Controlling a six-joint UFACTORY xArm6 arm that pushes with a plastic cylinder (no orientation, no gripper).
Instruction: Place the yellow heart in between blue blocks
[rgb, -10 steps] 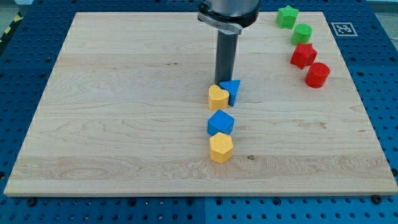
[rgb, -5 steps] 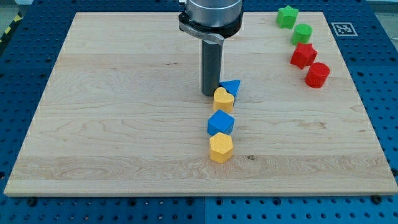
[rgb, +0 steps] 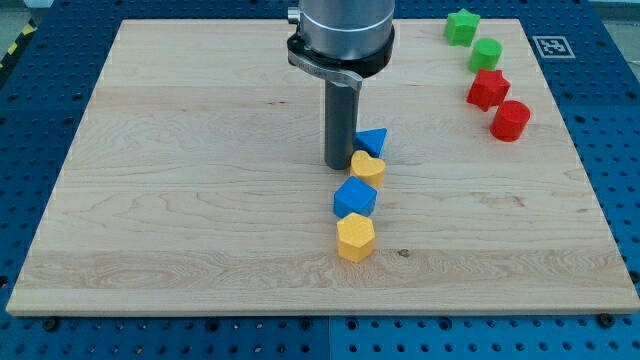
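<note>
- The table (rgb: 180, 190) is a pale wooden board with fine grain running across the view; it lies on a blue perforated base (rgb: 30, 120) dotted with regular holes.
- My tip (rgb: 339, 165) is the lower end of a straight dark rod hanging from a grey metal cylinder; there is no pincer on it, so no open or closed state can be told.
- The tip stands on the board just at the view's left of the yellow heart (rgb: 368, 167), touching or nearly touching it.
- The yellow heart looks like smooth matte plastic. It sits near the board's middle, between the blue triangle block (rgb: 373, 141) above it and the blue cube-like block (rgb: 355, 197) below it, close to both.
- The heart's point faces down the view.
- Below the blue cube-like block, touching it, lies a yellow hexagonal block (rgb: 355, 237).
- At the view's top right sit a green star-like block (rgb: 461, 26), a green round block (rgb: 486, 54), a red star-like block (rgb: 488, 89) and a red round block (rgb: 510, 120).
- A black-and-white square marker (rgb: 550, 46) is printed at the board's top right corner; no writing is readable.
</note>
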